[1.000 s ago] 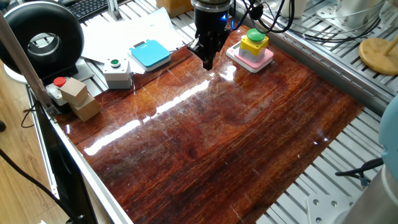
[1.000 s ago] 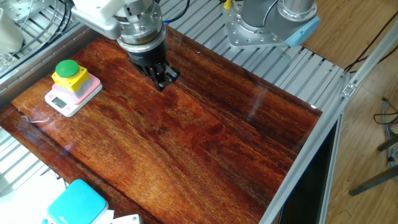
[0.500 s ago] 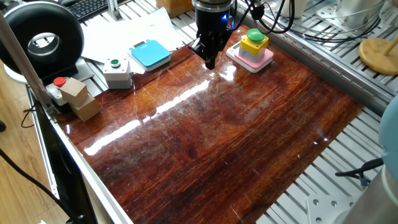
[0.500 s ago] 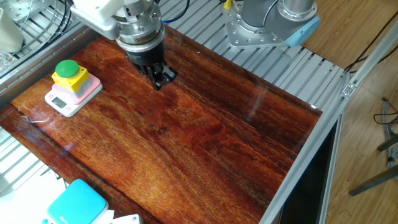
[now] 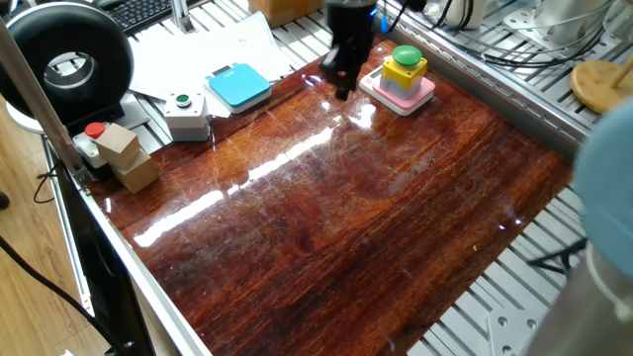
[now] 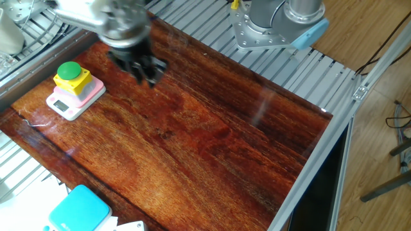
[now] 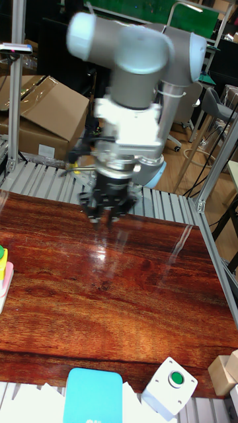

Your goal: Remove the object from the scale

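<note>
The object point(image 5: 405, 64), a yellow box with a green dome button, sits upright on the pink scale point(image 5: 398, 96) at the far edge of the wooden table. The other fixed view shows the object point(image 6: 70, 75) and the scale point(image 6: 72, 102) at the left. My gripper point(image 5: 343, 87) hovers just left of the scale, blurred by motion and apart from the box. Its fingers look partly open with nothing between them. In the other fixed view my gripper point(image 6: 146, 72) hangs to the right of the object. The tall fixed view shows my gripper point(image 7: 104, 215) over the table's far edge, with only a sliver of the object point(image 7: 2, 255) at the left border.
A light-blue square pad point(image 5: 238, 86) and a pale grey box with a small green button point(image 5: 185, 113) lie at the table's left end. A red-button box and wooden blocks point(image 5: 124, 156) stand beyond the corner. Slotted metal rails point(image 5: 514, 79) and cables run behind the scale.
My gripper has moved toward the scale's side of the table and a little farther back. It is now motion-blurred. The object and scale have not moved.
</note>
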Tool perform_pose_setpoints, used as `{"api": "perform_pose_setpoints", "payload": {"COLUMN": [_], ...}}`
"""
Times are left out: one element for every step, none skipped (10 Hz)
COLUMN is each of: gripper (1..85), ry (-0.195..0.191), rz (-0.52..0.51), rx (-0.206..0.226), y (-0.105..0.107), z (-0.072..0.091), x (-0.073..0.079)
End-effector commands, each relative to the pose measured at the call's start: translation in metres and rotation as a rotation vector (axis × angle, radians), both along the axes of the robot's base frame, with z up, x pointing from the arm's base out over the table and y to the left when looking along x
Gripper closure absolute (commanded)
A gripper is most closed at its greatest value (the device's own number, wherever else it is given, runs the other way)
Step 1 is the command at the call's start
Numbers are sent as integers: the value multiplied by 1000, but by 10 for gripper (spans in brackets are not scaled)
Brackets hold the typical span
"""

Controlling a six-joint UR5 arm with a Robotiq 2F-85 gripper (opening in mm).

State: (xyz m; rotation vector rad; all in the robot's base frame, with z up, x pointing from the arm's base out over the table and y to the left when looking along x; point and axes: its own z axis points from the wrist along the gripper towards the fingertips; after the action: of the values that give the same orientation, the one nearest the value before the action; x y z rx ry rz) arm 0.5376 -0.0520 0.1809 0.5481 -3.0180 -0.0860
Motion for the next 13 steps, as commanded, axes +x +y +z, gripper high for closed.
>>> {"api": "perform_pose_setpoints", "payload": {"gripper": [503, 503, 487, 437, 400, 397, 417, 450, 470, 483, 497, 497, 500], "ry": [-27, -30, -18, -11, -14, -24, -21, -18, -20, -24, -26, -24, -7], "rz": [124, 126, 114, 110, 85, 19, -51, -118, -170, -190, -174, -156, -119], "rx": [22, 26, 5, -11, -16, -8, -36, -71, -93, -93, -96, -103, -111], "y": [-55, -58, -63, -59, -57, -54, -60, -68, -73, -72, -73, -75, -94], "z": [-12, -16, -14, -15, -15, -15, -15, -15, -15, -15, -15, -15, -14], "x": [11, 8, 4, 1, 2, 5, 5, 4, 4, 5, 6, 5, 16]}}
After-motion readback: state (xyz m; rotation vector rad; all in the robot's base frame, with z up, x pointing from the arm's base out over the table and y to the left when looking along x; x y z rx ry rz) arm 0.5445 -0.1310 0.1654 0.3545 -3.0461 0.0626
